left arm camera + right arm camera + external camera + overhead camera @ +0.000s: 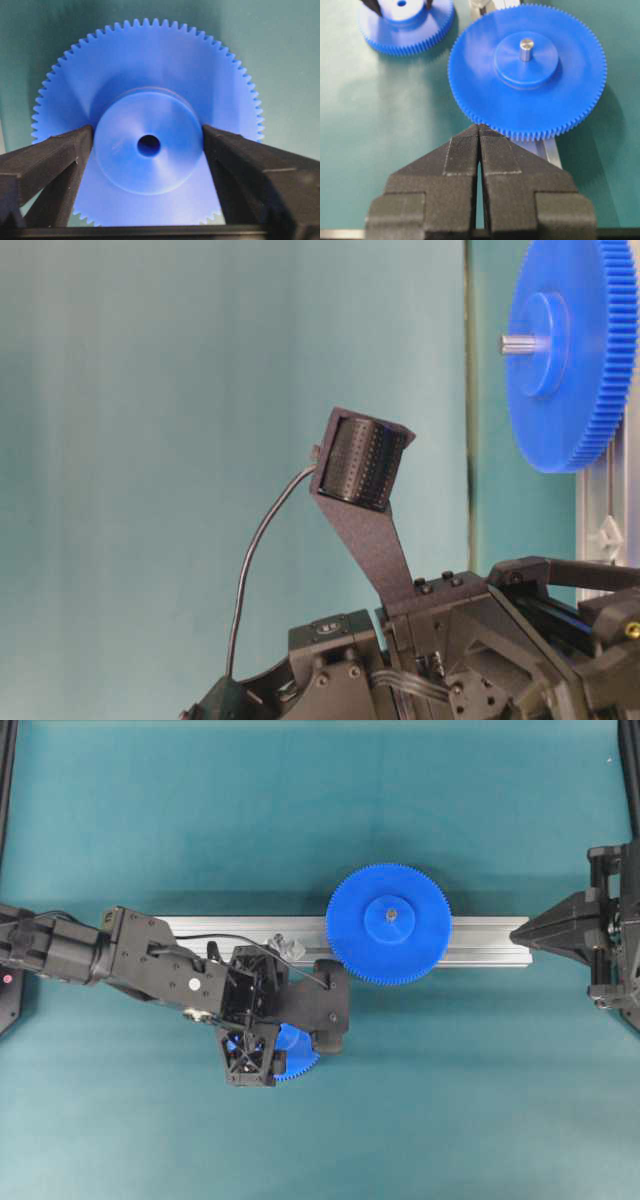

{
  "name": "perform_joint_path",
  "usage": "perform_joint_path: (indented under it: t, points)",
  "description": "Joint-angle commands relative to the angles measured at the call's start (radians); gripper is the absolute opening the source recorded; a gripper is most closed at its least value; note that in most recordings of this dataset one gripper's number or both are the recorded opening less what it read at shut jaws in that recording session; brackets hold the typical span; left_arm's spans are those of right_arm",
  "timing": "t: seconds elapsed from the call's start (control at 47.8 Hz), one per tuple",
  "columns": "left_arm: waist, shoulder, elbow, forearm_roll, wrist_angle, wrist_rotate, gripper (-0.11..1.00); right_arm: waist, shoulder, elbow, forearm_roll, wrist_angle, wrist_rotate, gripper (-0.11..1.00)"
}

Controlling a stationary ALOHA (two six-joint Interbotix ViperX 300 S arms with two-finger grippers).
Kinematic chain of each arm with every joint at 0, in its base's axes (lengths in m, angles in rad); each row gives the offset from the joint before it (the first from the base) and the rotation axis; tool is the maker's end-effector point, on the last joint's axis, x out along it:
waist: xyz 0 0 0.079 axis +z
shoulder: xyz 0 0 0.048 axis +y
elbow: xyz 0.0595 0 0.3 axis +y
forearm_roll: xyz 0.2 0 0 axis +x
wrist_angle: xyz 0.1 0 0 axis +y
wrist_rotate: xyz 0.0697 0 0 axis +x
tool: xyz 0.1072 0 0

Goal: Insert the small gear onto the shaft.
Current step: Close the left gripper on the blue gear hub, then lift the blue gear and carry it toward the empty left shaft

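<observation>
Small gear lies flat on the green table, at 6 o'clock from the left half of the grooved aluminium bar in the overhead view, mostly hidden under the left gripper. In the left wrist view the two fingers straddle the raised hub, each pad at or touching the hub wall at 3 and 9 o'clock. Whether the grip is already firm cannot be told; the gear rests on the table, not lifted.

Right gripper is clenched on nothing, jaws pressed together, parked at 3 o'clock off the bar's end.

Large gear sits on the bar on its own grey pin. The shaft, a small shiny piece, stands on the bar at 9 o'clock from the large gear, just at 12 o'clock from the left gripper.

Step in hand, by judgement: grasping the small gear by its hub. The next move calls for a secure squeeze, a level lift, then alignment of the centre hole directly over the shaft before lowering.
</observation>
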Motion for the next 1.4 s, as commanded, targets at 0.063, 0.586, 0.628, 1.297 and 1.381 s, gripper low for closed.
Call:
perform_joint_path:
  t: [0.063,0.586,0.628,1.297,1.381]
  points:
    - [-0.011,-0.011,-0.006,0.003,0.018,0.002,0.69,-0.002,0.005,-0.009,0.0,-0.005,0.009,0.02]
    - [-0.011,-0.02,-0.018,0.005,0.035,0.006,0.69,-0.003,0.002,-0.008,0.0,-0.003,0.011,0.02]
    - [-0.011,-0.026,-0.021,0.005,0.035,0.006,0.69,-0.002,0.002,-0.009,0.0,-0.005,0.009,0.02]
    - [-0.011,-0.086,-0.118,0.005,0.124,0.067,0.69,-0.003,0.0,-0.008,0.0,-0.005,0.009,0.02]
    - [-0.011,-0.092,-0.133,0.005,0.137,0.086,0.69,-0.002,0.0,-0.008,0.0,-0.005,0.009,0.02]
